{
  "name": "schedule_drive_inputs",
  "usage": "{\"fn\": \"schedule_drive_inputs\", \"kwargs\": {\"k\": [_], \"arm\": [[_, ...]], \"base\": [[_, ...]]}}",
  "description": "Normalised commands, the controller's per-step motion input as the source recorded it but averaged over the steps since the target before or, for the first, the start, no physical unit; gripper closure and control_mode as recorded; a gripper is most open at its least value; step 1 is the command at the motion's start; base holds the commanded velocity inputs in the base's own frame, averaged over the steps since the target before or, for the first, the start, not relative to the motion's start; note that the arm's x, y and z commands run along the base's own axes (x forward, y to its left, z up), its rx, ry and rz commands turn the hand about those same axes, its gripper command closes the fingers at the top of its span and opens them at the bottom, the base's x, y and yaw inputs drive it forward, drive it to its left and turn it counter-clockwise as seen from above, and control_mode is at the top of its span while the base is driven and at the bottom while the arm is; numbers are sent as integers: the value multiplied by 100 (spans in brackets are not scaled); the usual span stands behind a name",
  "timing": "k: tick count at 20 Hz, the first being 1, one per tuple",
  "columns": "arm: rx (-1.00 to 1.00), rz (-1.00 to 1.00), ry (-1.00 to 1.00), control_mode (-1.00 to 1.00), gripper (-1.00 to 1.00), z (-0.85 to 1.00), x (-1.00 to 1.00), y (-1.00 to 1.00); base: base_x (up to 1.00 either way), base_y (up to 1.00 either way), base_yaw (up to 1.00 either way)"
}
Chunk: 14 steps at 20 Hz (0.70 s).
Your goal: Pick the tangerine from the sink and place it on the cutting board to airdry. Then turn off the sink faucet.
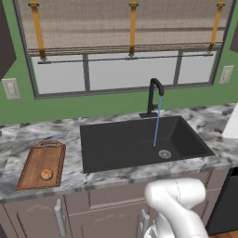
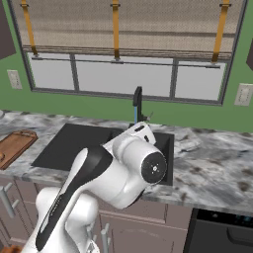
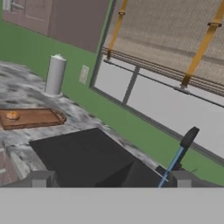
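The white arm [image 2: 113, 173] is folded back on itself in front of the counter, elbow high, its hand raised above the near rim of the sink [image 1: 139, 144]. The gripper [image 3: 111, 179] stands wide open, holding nothing. At nine o'clock from the sink, the cutting board [image 1: 42, 165] holds the tangerine [image 1: 46, 174]. At twelve o'clock, the faucet [image 1: 154, 95] pours a blue stream into the basin.
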Motion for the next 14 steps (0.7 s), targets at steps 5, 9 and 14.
{"fn": "schedule_drive_inputs", "kwargs": {"k": [5,9,14], "arm": [[-2,6,0,-100,-100,-18,31,0],[0,4,0,-100,-100,-20,35,-3],[-1,2,0,-100,-100,-24,26,-3]], "base": [[0,0,0],[0,0,0],[0,0,0]]}}
